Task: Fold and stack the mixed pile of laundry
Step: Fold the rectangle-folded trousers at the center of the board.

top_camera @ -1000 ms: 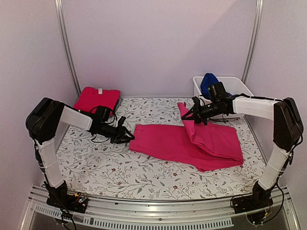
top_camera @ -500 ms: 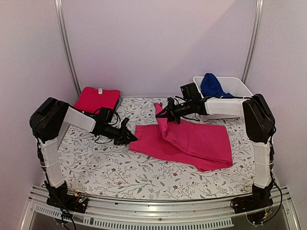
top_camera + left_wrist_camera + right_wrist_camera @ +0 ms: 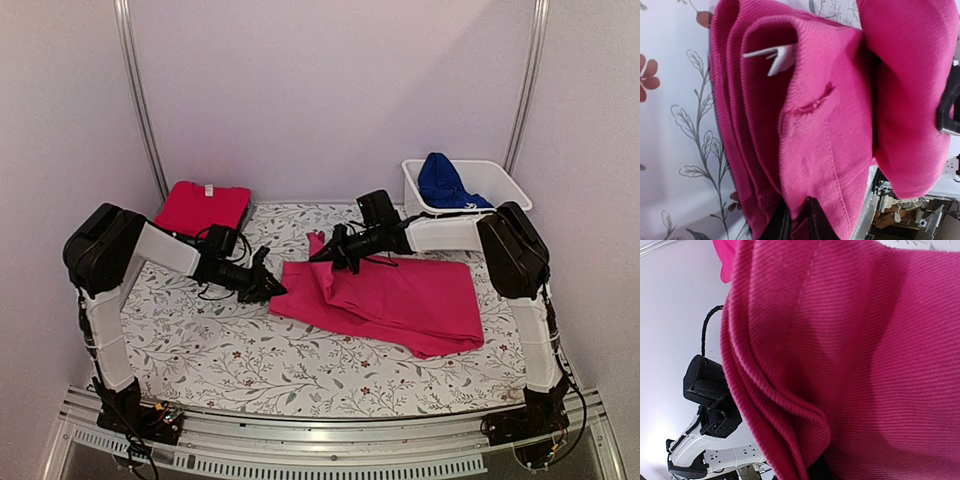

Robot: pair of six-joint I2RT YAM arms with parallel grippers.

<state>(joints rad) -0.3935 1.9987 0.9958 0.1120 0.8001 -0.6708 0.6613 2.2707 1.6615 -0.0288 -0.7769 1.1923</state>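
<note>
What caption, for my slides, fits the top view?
Left hand at its edge, the right hand pinches the magenta garment on floral cloth.

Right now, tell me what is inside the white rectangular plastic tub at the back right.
A bunched royal blue cloth garment sits in the white plastic tub, rising above its rim. Anything beneath it is hidden by the cloth and the tub wall.

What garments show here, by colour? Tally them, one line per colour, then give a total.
Red: 1, the folded red tee at the back left.
Magenta-pink: 1, the magenta-pink garment spread on the table.
Blue: 1, the blue garment in the white tub.
Total: 3 garments.
</note>
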